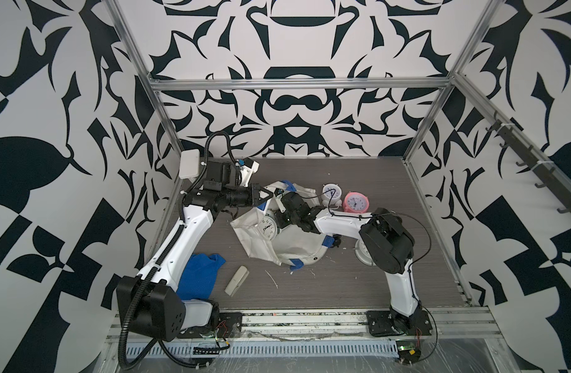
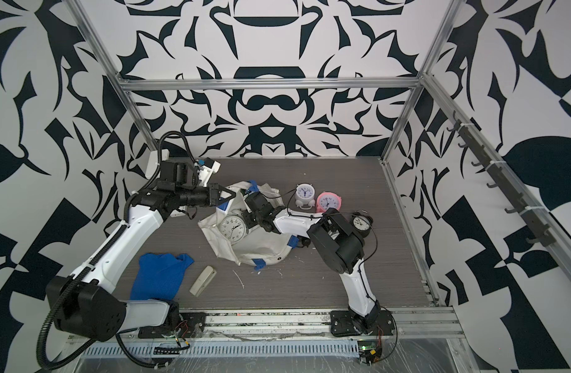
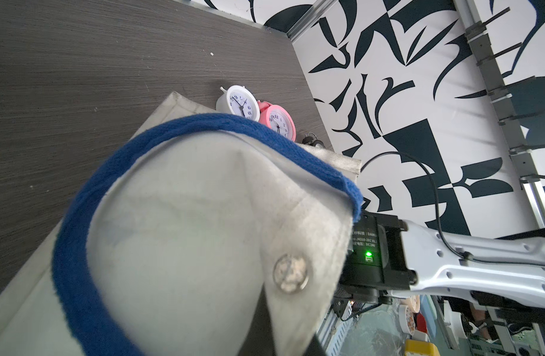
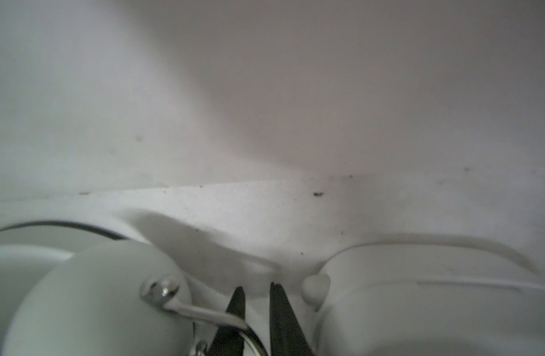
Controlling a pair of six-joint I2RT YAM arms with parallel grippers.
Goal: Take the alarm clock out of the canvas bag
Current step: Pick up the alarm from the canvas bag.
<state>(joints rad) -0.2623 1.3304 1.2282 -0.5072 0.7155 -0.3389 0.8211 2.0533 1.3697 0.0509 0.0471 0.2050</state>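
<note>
two small clocks [image 1: 329, 191] beside canvas bag [image 1: 297, 250]; left gripper [image 1: 268, 195] clamps rim, right gripper [image 4: 255, 303] open at alarm clock [image 2: 233, 227].

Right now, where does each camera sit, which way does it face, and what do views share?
Top views: high behind the arm bases, facing down at the grey wood-grain table; left arm and right arm show.
Left wrist: behind the raised off-white canvas bag with blue straps, facing the small white clock, pink clock and right arm.
Right wrist: inside the bag, facing the pale twin-bell alarm clock; right gripper shows.
Shared: all see the bag.
</note>
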